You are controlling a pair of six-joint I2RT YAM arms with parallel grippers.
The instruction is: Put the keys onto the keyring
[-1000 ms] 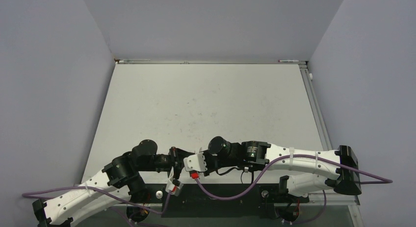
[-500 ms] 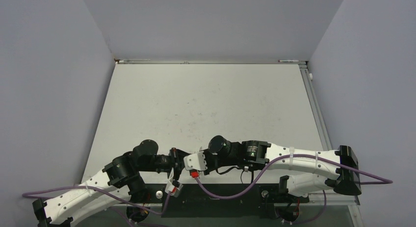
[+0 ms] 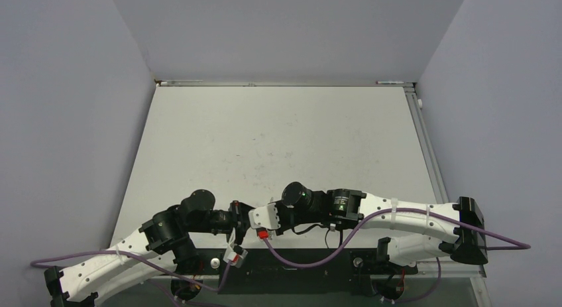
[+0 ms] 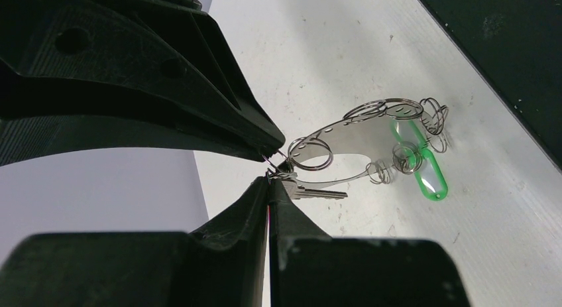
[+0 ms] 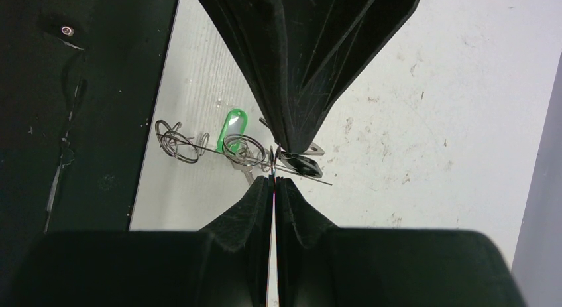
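Observation:
The keyring (image 4: 361,131) is a flat silver plate strung with small rings and a green tag (image 4: 424,173). It is held above the table near the front edge. My left gripper (image 4: 268,178) is shut on a key, and its silver blade (image 4: 321,191) sticks out to the right of the fingertips. My right gripper (image 5: 273,178) is shut on the keyring plate (image 5: 199,148), tip to tip with the left one. A black key head (image 5: 306,166) shows beside the tips. In the top view the two grippers (image 3: 238,217) meet and hide the keys.
The black base plate (image 5: 79,121) borders the table's front edge, close beside the keyring. Purple cables (image 3: 311,257) run along both arms. The white table (image 3: 285,141) stretches away behind the grippers, with grey walls on three sides.
Almost nothing differs. The right wrist has edged a hair away from the front edge. Both grippers stay shut and tip to tip.

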